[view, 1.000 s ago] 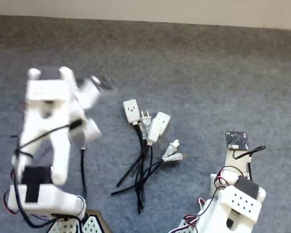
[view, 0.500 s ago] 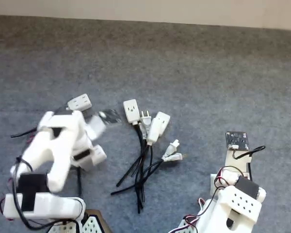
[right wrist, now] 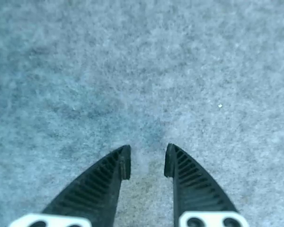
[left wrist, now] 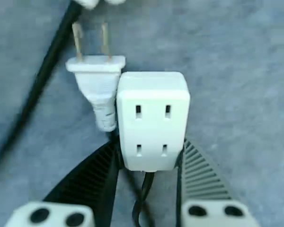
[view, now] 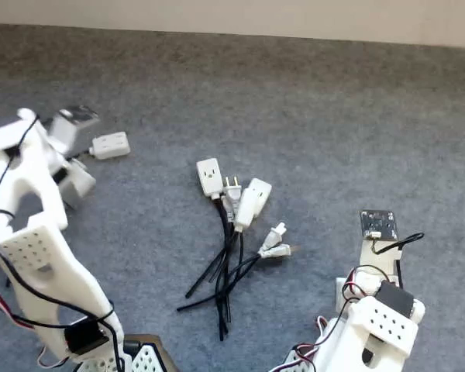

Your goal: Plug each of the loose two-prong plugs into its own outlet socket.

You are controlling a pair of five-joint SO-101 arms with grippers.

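My left gripper (left wrist: 149, 147) is shut on a white two-outlet socket (left wrist: 153, 118), with its black fingers (left wrist: 102, 170) on either side of it. A white two-prong plug (left wrist: 95, 82) lies close beside that socket on the carpet. In the high view the held socket (view: 109, 145) is at the far left, apart from the pile. The pile in the middle holds another socket (view: 209, 177), a plug (view: 232, 188), a white adapter (view: 253, 200) and two more plugs (view: 276, 241). My right gripper (right wrist: 147, 161) hangs over bare carpet, open a little, with nothing between its fingers.
Black cords (view: 225, 279) fan out from the pile toward the front edge. A black cord (left wrist: 42, 75) runs past the plug in the left wrist view. The right arm (view: 376, 310) sits at the front right. Grey carpet (view: 333, 132) covers the table.
The left arm has swung back and to the far left, carrying the socket away from the pile. The right arm and the pile have not moved.
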